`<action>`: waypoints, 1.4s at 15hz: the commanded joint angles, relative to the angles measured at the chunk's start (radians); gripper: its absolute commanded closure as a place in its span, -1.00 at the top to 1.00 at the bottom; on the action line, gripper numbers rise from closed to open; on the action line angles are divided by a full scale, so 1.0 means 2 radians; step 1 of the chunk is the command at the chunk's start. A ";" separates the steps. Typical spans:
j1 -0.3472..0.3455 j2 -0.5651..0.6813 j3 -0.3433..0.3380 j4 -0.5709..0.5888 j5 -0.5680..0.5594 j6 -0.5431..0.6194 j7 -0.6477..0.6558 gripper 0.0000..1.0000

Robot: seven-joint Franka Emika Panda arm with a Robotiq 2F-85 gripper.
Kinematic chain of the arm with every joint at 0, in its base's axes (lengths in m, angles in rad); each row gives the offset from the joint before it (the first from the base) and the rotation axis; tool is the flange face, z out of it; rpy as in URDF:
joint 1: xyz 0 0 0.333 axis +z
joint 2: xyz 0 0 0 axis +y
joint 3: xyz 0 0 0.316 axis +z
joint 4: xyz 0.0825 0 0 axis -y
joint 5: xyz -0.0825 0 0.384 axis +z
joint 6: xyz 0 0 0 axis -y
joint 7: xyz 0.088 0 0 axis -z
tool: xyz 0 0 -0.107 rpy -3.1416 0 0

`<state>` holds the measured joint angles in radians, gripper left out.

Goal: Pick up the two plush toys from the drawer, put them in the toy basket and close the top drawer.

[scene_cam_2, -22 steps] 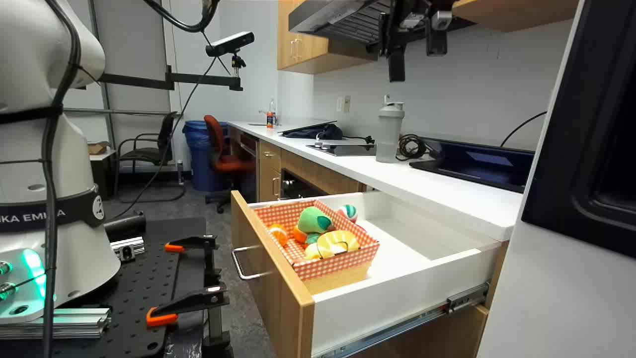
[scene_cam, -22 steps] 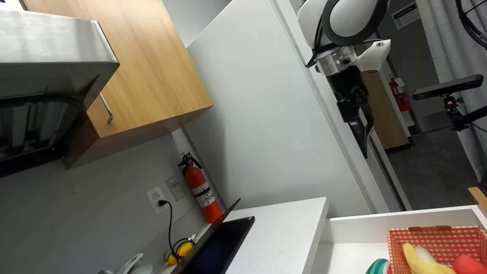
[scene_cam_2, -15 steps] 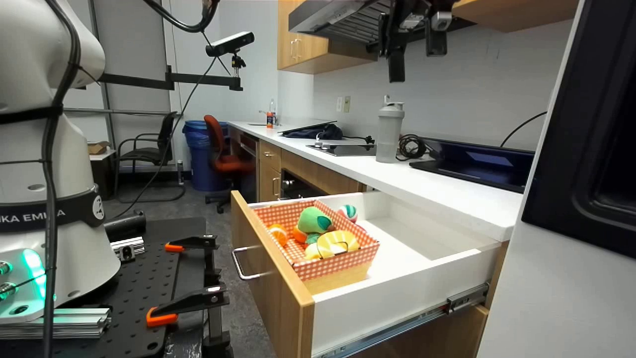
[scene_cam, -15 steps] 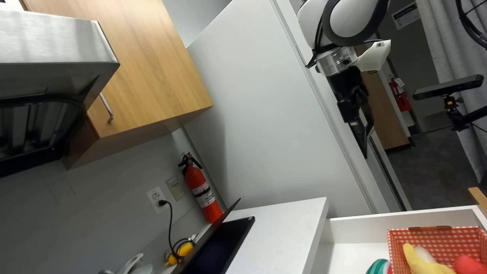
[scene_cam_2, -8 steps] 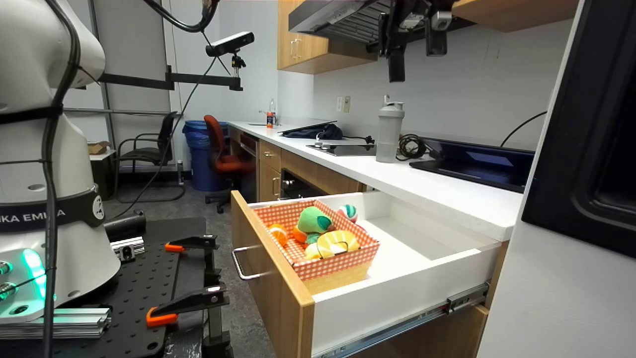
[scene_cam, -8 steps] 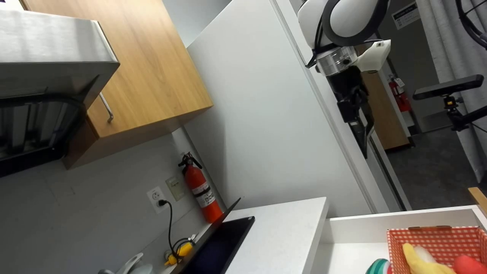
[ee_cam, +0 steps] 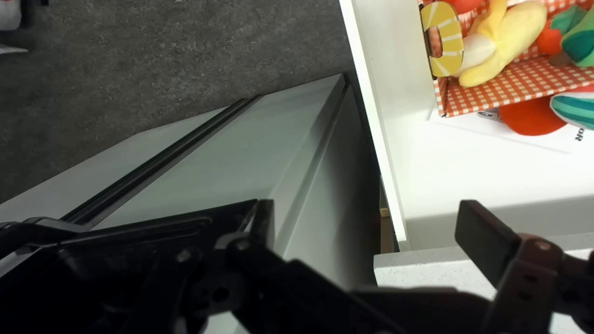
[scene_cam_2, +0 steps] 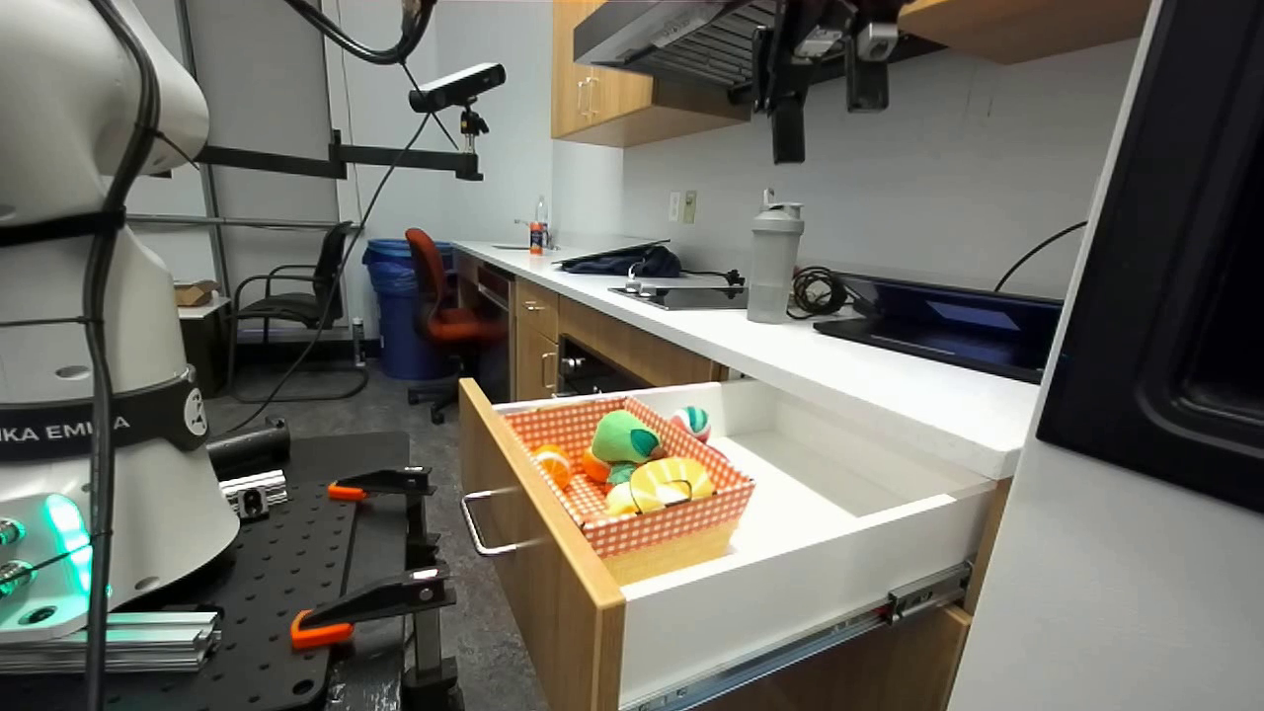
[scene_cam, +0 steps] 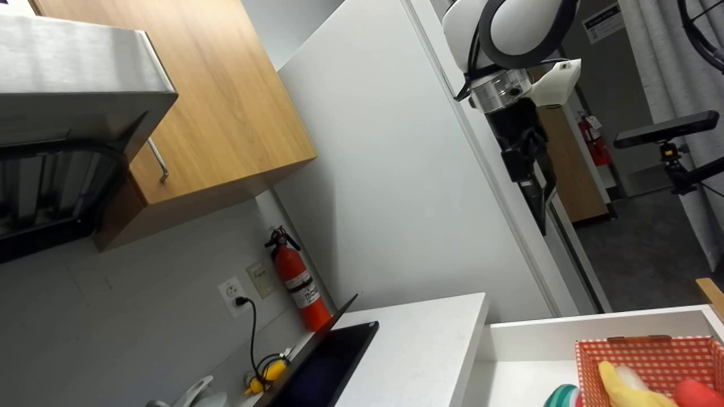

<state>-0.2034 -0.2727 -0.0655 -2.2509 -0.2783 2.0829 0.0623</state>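
Hand (scene_cam_2: 828, 123), black: one, fingers (ee_cam: 487, 241) spread wide and pointing down, hanging well above the level of the top drawer (scene_cam_2: 810, 583) and apart from its contents. Drawer, white inside: one, pulled out, its wooden front panel (scene_cam_2: 563, 583) to the left in an exterior view. On the drawer floor, two items: a teal-and-white striped plush toy (ee_cam: 575, 110); a red plush toy (ee_cam: 529, 118) just beside it, partly hidden by the toy basket (scene_cam_2: 681, 525); whether the pair touch cannot be told. Basket, red-and-white check: one, in the drawer, between the front panel and those two; holding, among others, a green toy (scene_cam_2: 620, 436), a yellow banana-shaped toy (ee_cam: 515, 37) and an orange toy (scene_cam_2: 553, 466). Worktop (scene_cam_2: 869, 385), white: beyond the drawer, to the right; on it a grey bottle (scene_cam_2: 775, 262), upright, and a coiled black cable (scene_cam_2: 818, 292) just right of it.
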 commanded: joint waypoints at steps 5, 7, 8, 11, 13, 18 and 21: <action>0.026 -0.010 0.001 -0.014 0.003 -0.011 -0.013 1.00; 0.037 -0.015 0.006 -0.021 0.008 -0.013 -0.017 1.00; 0.043 -0.018 0.009 -0.026 0.012 -0.013 -0.018 1.00; 0.062 -0.022 0.016 -0.038 0.033 -0.007 -0.021 1.00; 0.076 -0.023 0.022 -0.048 0.055 -0.005 -0.018 1.00; 0.103 -0.023 0.035 -0.074 0.105 0.002 -0.019 1.00; 0.118 -0.019 0.044 -0.092 0.125 0.015 -0.025 1.00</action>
<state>0.0055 -0.2897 0.0135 -2.3896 -0.0789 2.0818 0.0425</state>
